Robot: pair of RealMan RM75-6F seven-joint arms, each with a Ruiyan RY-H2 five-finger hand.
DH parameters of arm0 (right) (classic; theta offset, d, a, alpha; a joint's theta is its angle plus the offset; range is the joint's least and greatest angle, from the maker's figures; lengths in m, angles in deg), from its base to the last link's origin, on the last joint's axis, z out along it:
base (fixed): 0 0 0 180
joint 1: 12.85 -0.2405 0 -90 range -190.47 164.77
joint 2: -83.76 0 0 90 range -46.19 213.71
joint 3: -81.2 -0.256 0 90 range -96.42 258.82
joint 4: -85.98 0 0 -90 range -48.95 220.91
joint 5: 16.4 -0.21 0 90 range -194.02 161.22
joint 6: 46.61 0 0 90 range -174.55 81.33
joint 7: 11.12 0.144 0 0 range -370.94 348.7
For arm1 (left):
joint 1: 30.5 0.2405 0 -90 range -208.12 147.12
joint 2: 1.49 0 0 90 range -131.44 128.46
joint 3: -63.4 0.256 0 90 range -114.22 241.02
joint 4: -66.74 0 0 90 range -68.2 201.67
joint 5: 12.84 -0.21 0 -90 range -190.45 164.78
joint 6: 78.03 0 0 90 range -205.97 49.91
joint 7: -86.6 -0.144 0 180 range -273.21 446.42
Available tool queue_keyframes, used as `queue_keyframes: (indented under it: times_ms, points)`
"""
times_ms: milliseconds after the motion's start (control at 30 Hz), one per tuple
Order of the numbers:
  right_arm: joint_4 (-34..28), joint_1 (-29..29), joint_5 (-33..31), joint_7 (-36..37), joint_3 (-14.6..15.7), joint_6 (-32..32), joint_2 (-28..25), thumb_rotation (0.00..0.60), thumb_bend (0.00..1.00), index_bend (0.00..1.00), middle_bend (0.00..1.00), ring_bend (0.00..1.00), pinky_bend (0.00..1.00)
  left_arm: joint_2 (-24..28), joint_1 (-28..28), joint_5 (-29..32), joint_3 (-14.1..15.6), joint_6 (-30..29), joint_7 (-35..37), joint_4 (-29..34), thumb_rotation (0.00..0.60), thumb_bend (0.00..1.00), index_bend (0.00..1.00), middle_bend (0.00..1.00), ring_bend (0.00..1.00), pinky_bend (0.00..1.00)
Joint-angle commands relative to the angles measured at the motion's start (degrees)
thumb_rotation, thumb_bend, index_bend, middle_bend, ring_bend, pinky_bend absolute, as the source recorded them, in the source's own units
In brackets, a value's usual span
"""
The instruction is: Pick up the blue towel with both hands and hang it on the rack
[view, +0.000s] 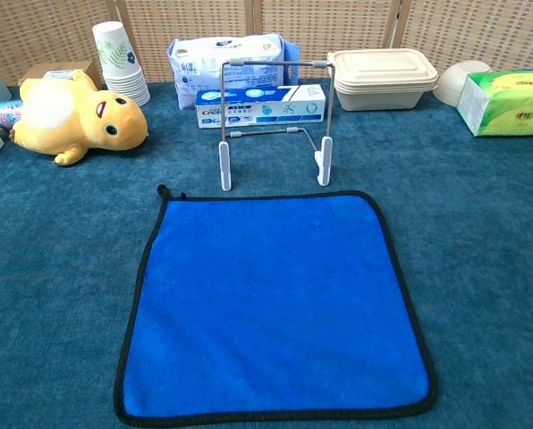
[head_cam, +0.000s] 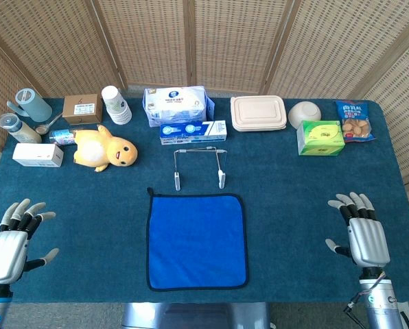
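From the head view, the blue towel (head_cam: 197, 240) lies flat on the desk (head_cam: 294, 192), just in front of the rack (head_cam: 200, 166). The left hand (head_cam: 12, 240) and right hand (head_cam: 361, 229) rest far out at each side, fingers (head_cam: 27, 212) spread, holding nothing. From the chest view, the towel's far edge sits near the rack's feet, and a yellow toy duck (view: 74, 116) lies off to the left.

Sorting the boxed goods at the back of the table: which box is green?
The tissue box at the back right, between the white bowl and the snack bag. It is bright green; the carton is brown, the toothpaste box blue and white.
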Motion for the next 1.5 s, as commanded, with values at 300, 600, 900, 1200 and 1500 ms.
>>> queue_keyframes:
  times_ms: [300,600,900,1200,1500]
  points:
    - [0.3,0.01,0.2,0.63,0.18,-0.06,0.11,0.6,0.05,0.24,0.19,0.1,0.01,-0.06,-0.07,-0.36,0.23,0.12,-0.11,0.13,0.6,0.23,0.29,0.2,0.09,0.03]
    - [0.45,-0.06,0.86,1.26,0.11,0.15,-0.11,0.6,0.05,0.24,0.19,0.1,0.01,0.25,0.02,-0.66,0.12,-0.35,0.24,0.39,0.6,0.23,0.29,0.2,0.09,0.03]
    - [3.98,-3.69,6.39,6.72,-0.54,-2.85,-0.82,0.6,0.04,0.24,0.19,0.11,0.05,2.88,-0.33,-2.55,0.79,0.04,2.08,3.48,0.6,0.23,0.29,0.21,0.11,0.06]
    - [7.6,-8.14,12.55,9.26,-0.39,-5.71,0.63,0.6,0.02,0.24,0.19,0.12,0.09,5.43,-0.81,-5.53,1.01,-0.34,2.06,6.26,0.6,0.23,0.3,0.22,0.13,0.08]
    - [13.95,-16.26,19.69,11.92,0.42,-11.91,6.62,0.6,0.0,0.22,0.19,0.12,0.12,7.94,-0.86,-8.61,2.35,-0.35,5.55,8.94,0.6,0.22,0.3,0.23,0.13,0.09]
